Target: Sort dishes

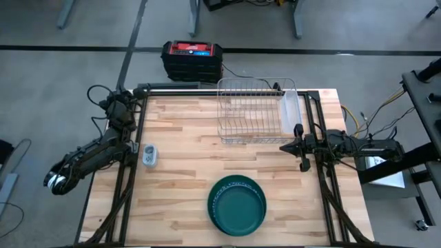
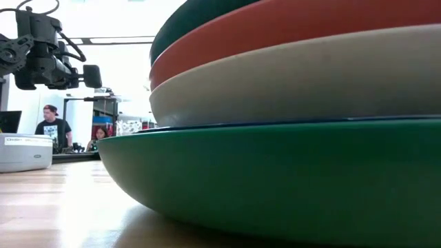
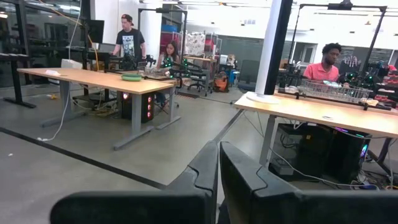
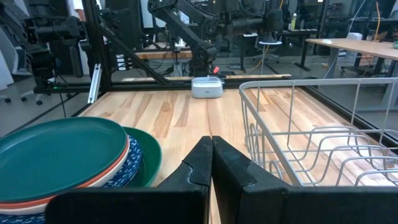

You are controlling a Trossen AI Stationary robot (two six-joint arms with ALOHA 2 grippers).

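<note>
While dishes (image 1: 237, 204) sit stacked near wire rack (image 1: 251, 110), left gripper (image 1: 58, 179) and right gripper (image 1: 300, 146) wait at table sides, jaws together.

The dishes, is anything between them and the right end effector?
Nothing visible: bare tabletop lies between the stacked dishes and the right end effector, which is shut beside the wire rack.

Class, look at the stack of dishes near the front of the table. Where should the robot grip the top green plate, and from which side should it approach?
Grip the top green plate at its thin raised rim, on the edge nearest the right end effector, which hangs shut above the table's right side. The plate lies flat on the stack with its rim overhanging the orange plate beneath, so a finger could probably slip under there. This is a judgement.
</note>
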